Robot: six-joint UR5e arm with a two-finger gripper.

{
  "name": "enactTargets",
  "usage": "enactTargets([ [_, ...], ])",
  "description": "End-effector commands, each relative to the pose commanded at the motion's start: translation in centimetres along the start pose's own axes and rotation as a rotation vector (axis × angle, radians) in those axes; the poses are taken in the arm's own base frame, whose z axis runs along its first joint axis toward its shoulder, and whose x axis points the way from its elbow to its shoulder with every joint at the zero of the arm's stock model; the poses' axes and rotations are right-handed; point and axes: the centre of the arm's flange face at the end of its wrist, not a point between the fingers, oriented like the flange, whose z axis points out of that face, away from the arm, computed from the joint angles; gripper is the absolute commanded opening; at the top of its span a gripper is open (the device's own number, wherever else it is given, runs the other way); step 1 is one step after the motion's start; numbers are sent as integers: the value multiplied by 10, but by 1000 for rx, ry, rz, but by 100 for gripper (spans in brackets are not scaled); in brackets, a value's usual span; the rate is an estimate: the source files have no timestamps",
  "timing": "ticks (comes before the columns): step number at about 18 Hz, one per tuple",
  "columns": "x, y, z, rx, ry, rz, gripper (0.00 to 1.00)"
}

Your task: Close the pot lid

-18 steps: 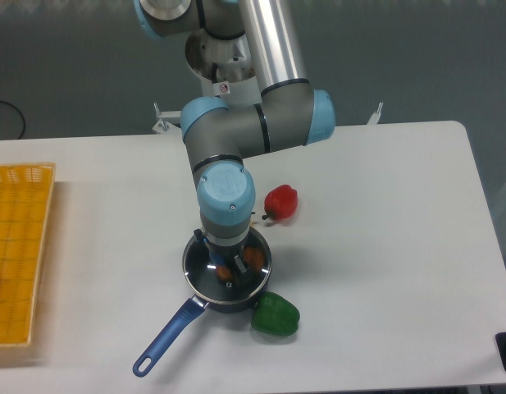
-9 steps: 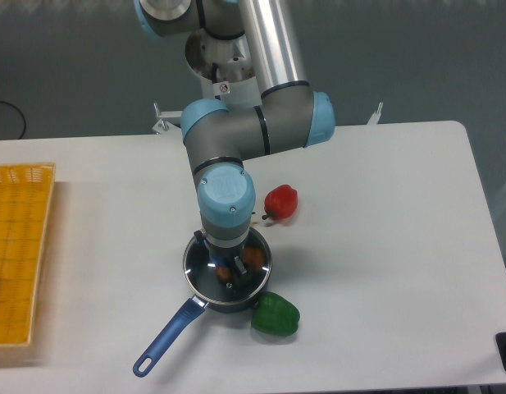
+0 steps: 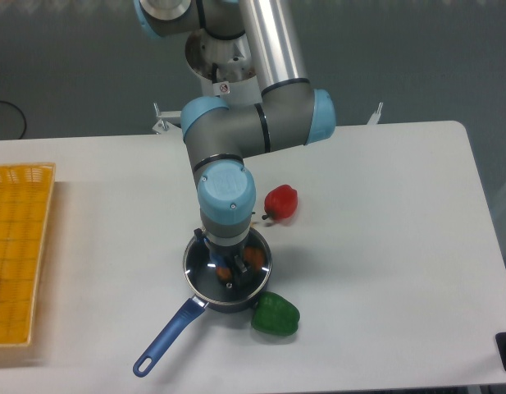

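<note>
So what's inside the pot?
Two orange-brown patches show in the pot, too unclear to name. The gripper covers its back part, so anything there is hidden.

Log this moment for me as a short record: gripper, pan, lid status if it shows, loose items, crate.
gripper: pointing down at the pan; finger opening unclear
pan: dark, blue handle toward the picture's lower left
lid: a glass one is on the pan
green item: beside the pan, lower right in view; contact unclear
red item: beyond the pan, right of the gripper in view
crate: yellow, left edge of view
</note>
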Motion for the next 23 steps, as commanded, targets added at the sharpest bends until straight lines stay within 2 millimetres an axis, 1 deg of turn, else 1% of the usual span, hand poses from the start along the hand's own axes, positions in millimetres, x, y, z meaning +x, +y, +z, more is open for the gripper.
enactTargets([
  [2,1,5,-16,9,-35,-7,100],
  [3,-1,12,-23,12,-47,-17,100],
  [4,-4,18,-24,13,-49,-25,100],
  [5,-6,28,-28,11,-52,-28,100],
  [6,-7,44,-36,10,-62,-18,100],
  [7,-9,59,-38,9,-63,9,100],
  [9,-24,107,-42,2,-69,75,100],
  [10,-30,126,-43,2,-70,97,100],
  [13,-48,174,-50,-6,-90,69,100],
  [14,-52,187,-49,-9,-89,84,100],
  [15,-58,204,-45,-12,-82,137,100],
  [16,-63,218,-42,-19,-77,225,100],
  [17,-67,227,-37,-35,-64,304,100],
  [18,-70,240,-35,-50,-62,345,100],
  [19,-75,250,-27,-55,-67,349,100],
  [21,-84,255,-12,-62,-77,350,100],
  [22,-85,256,-7,-63,-74,350,100],
  [23,-88,258,-7,-64,-77,347,100],
])
